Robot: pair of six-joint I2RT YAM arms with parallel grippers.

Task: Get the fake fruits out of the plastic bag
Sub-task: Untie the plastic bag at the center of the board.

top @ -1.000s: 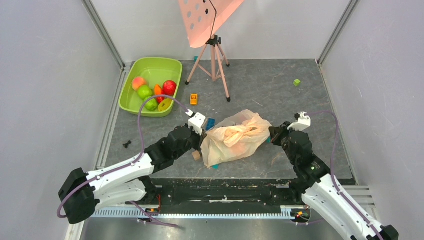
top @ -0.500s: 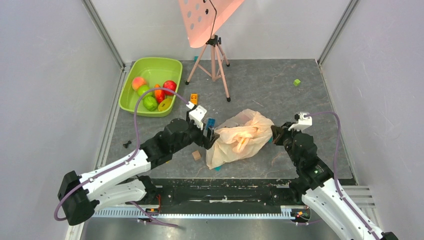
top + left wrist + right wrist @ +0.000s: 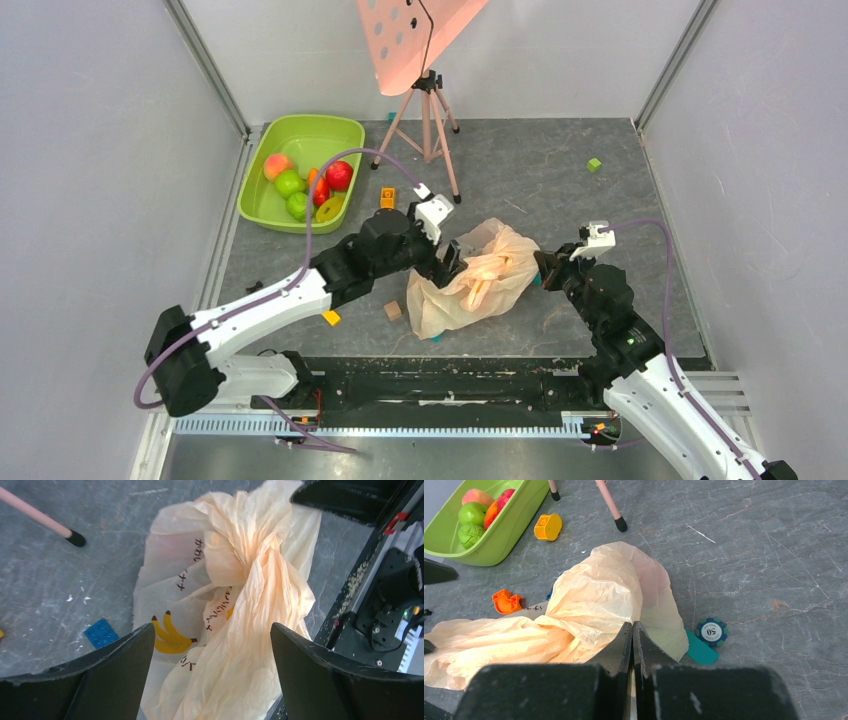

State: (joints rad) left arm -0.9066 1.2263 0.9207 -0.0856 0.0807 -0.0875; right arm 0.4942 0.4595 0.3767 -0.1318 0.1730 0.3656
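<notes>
Top external view: the plastic bag [image 3: 478, 278] lies crumpled on the grey worktop [image 3: 560, 190], between the two arms. The left pincer [image 3: 450, 258] hangs at the bag's left side, and the right pincer [image 3: 543, 268] touches its right edge. Well apart from the bag, to its far left, a lime-green tub [image 3: 262, 205] holds the fake fruits [image 3: 310, 182]: a peach, green ones and red apples. A pink tripod [image 3: 428, 115] stands beyond the bag.

Left wrist view: the left pincer [image 3: 211, 630] is spread wide, with its black fingers [image 3: 105, 680] on either side of the bag [image 3: 250, 560] and gripping nothing. A yellow banana print [image 3: 170, 636] shows on the film. A blue brick [image 3: 101, 632] lies just beside the bag.

Right wrist view: the right pincer [image 3: 632, 630] is pressed together, nipping a fold of the bag [image 3: 594, 600]. A blue chip marked 50 [image 3: 711, 631] and a teal flat piece [image 3: 700, 651] lie just beside the bag, and an orange arc piece [image 3: 506, 601] sits at its other side. The tub [image 3: 504, 547] with the fruits [image 3: 473, 514] is beyond the bag. What the bag itself holds cannot be told.
</notes>
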